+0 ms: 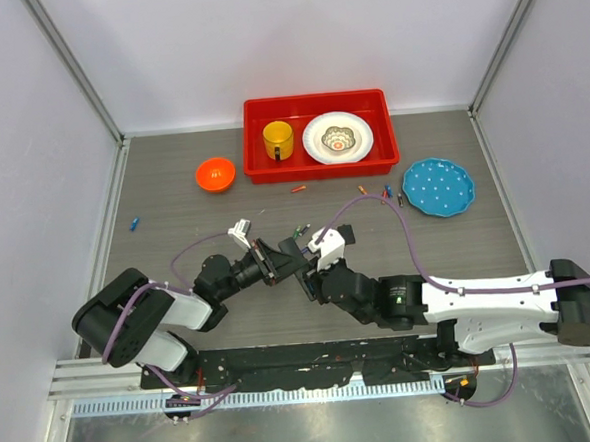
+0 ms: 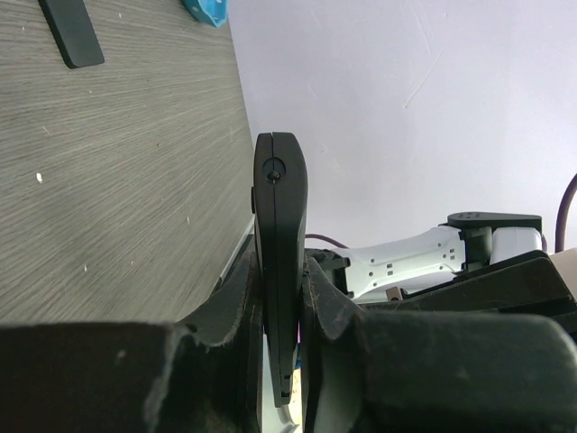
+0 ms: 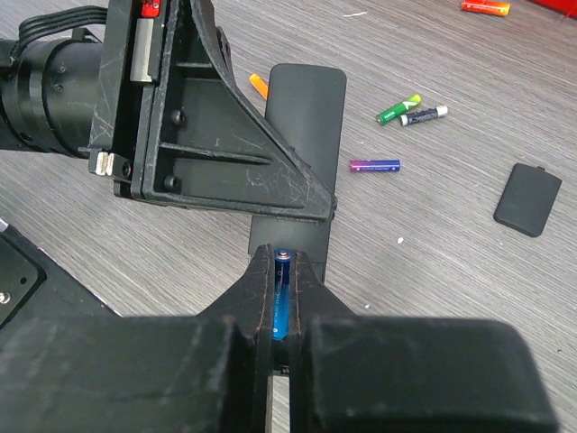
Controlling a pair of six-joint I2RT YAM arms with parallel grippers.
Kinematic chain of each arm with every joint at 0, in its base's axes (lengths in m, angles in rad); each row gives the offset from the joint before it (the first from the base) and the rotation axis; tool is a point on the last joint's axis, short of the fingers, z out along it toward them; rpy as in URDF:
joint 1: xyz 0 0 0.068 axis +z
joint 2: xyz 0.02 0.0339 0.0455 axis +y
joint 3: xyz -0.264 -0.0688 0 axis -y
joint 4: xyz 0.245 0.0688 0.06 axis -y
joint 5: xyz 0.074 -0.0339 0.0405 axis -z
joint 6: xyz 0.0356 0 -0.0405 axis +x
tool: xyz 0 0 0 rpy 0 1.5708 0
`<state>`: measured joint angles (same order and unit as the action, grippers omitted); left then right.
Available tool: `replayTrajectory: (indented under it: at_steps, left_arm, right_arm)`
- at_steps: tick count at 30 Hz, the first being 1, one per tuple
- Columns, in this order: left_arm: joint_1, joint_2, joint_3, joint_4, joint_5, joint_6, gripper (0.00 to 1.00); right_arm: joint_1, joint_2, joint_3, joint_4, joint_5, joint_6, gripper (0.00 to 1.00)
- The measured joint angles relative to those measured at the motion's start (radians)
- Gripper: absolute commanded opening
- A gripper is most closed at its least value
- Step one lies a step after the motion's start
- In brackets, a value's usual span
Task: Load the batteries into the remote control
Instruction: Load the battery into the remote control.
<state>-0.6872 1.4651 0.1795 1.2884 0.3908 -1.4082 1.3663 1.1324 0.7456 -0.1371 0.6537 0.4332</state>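
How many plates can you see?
2. A white plate sits in the red tray, beside the yellow mug. A blue plate lies to the right of the tray. None seems hidden.

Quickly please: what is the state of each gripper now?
Left gripper: closed on the remote control.
Right gripper: closed on a blue battery.

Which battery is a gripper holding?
The slim blue battery, clamped in the right gripper; the purple battery and green battery lie loose on the grey table.
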Motion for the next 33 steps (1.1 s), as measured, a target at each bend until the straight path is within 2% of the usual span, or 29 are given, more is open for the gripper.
replayTrajectory:
  at_steps: [21, 33]
  left_arm:
    - [0.000, -0.008, 0.000, -0.002, -0.013, 0.006, 0.00]
    - [-0.003, -0.072, 0.000, -0.009, -0.038, 0.067, 0.00]
  right_arm:
    - [0.010, 0.030, 0.003, -0.001, 0.000, 0.020, 0.01]
    - [0.013, 0.054, 0.074, -0.098, -0.016, 0.069, 0.01]
